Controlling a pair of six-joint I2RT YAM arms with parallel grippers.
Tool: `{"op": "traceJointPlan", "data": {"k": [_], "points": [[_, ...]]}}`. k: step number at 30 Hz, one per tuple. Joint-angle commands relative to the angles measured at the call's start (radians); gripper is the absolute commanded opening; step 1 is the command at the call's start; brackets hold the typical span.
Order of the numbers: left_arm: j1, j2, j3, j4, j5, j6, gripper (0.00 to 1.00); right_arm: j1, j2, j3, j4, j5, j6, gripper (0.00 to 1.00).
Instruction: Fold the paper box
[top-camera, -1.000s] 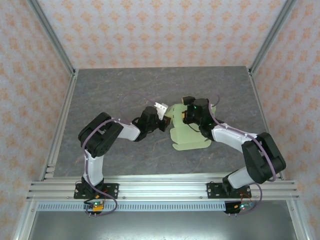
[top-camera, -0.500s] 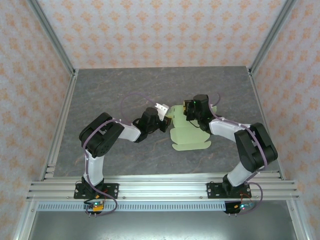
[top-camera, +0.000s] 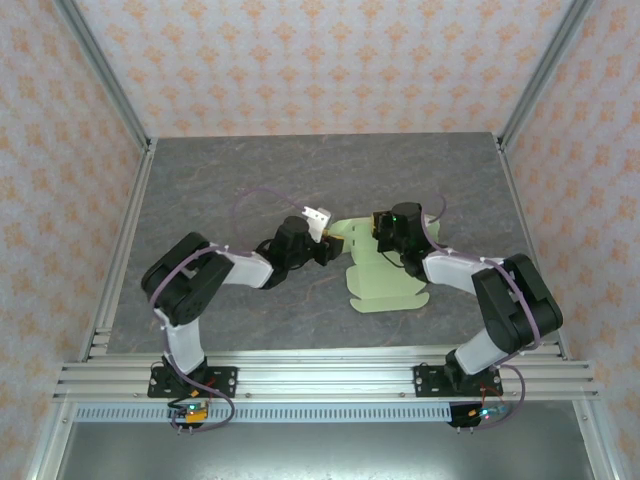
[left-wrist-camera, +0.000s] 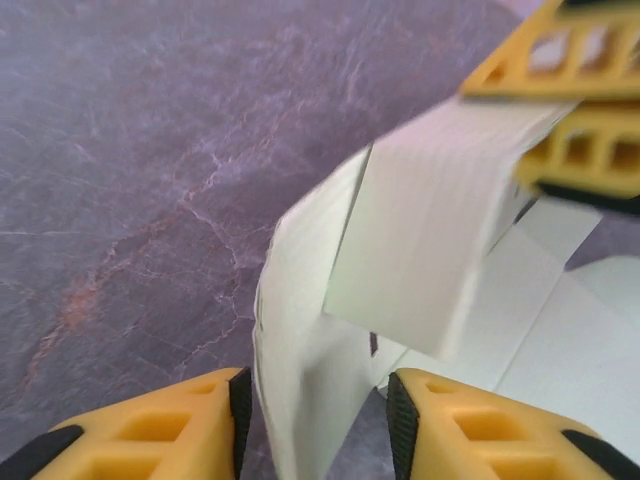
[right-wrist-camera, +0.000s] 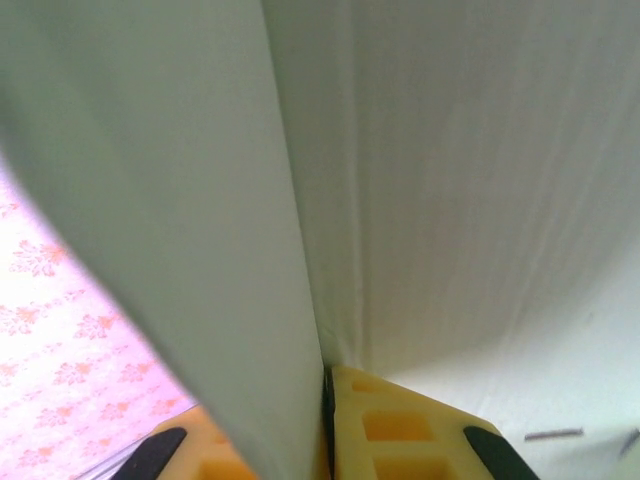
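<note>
The paper box (top-camera: 386, 285) is a pale green die-cut sheet lying mostly flat at mid-table, with its far-left panels lifted. My right gripper (top-camera: 379, 229) is shut on one raised panel; in the right wrist view the paper box (right-wrist-camera: 450, 150) runs down into the closed gripper (right-wrist-camera: 328, 405). My left gripper (top-camera: 327, 244) is open at the sheet's left edge. In the left wrist view a standing flap of the paper box (left-wrist-camera: 300, 330) sits between the spread gripper (left-wrist-camera: 315, 425) without being pinched. The right gripper's yellow fingers (left-wrist-camera: 580, 155) hold the panel at the upper right.
The grey marbled table (top-camera: 220, 190) is bordered by aluminium rails, with a front rail (top-camera: 320, 375) near the arm bases and patterned walls (top-camera: 60, 150) around. Open tabletop lies behind and to the left of the sheet.
The right gripper has lowered slightly toward me with the raised panel, and the sheet has slid a little nearer. The left arm's elbow has swung left while its gripper stayed at the flap.
</note>
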Motion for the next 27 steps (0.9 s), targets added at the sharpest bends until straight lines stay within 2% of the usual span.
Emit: {"op": "traceJointPlan", "data": {"k": [1,6,10,14,20,27], "points": [[-0.007,-0.105,-0.065,0.026,-0.021,-0.023,0.45,0.006,-0.036,-0.035,0.11,0.063,-0.067,0.12],[-0.003,-0.2,-0.168,0.042,-0.11,-0.012,0.53,0.002,-0.04,-0.047,0.164,0.028,-0.097,0.11],[0.052,-0.145,-0.173,0.079,-0.1,-0.015,0.52,0.002,-0.033,-0.075,0.215,0.01,-0.078,0.1],[0.075,-0.098,-0.202,0.214,-0.178,-0.038,0.52,0.002,-0.025,-0.093,0.268,0.009,-0.06,0.09],[0.091,-0.044,-0.128,0.197,-0.165,0.001,0.51,0.003,-0.015,-0.093,0.29,-0.017,-0.07,0.09],[0.066,0.004,-0.07,0.217,-0.059,0.023,0.49,0.016,-0.015,-0.114,0.319,-0.017,-0.077,0.09]]}}
